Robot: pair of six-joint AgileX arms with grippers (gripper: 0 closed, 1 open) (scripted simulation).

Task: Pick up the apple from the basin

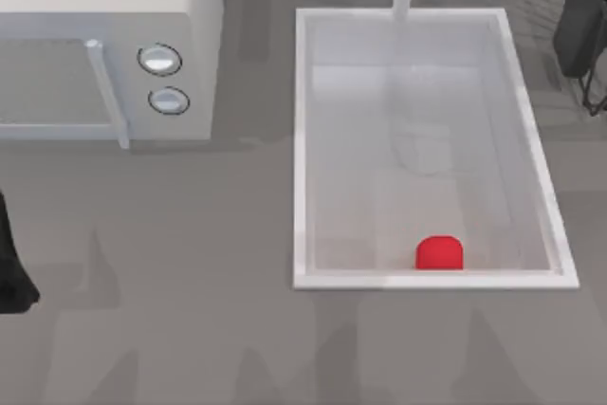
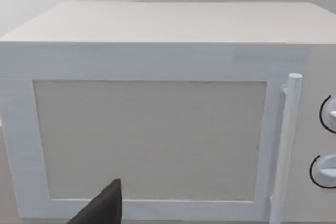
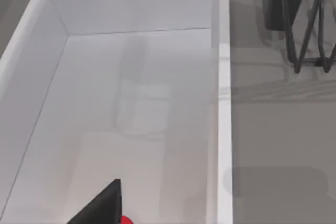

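We recorded the basin [image 1: 302,149] as the largest item and took it as our reference. It sat sunk in the grey table [image 1: 190,329], its floor pale grey inside a thick white rim. The white microwave [image 1: 104,7] stood well apart from the basin, beyond its left rim, with two round knobs [image 1: 159,59] on its front. The apple [image 1: 439,253] lay on the basin floor, against the near wall, about midway between the left and right rims. Our left gripper [image 1: 14,277] hung well apart from the basin at the table's left edge. Our right gripper [image 1: 583,26] hung outside the top view. We could not tell how far either gripper's fingers stood apart; neither touched the apple.
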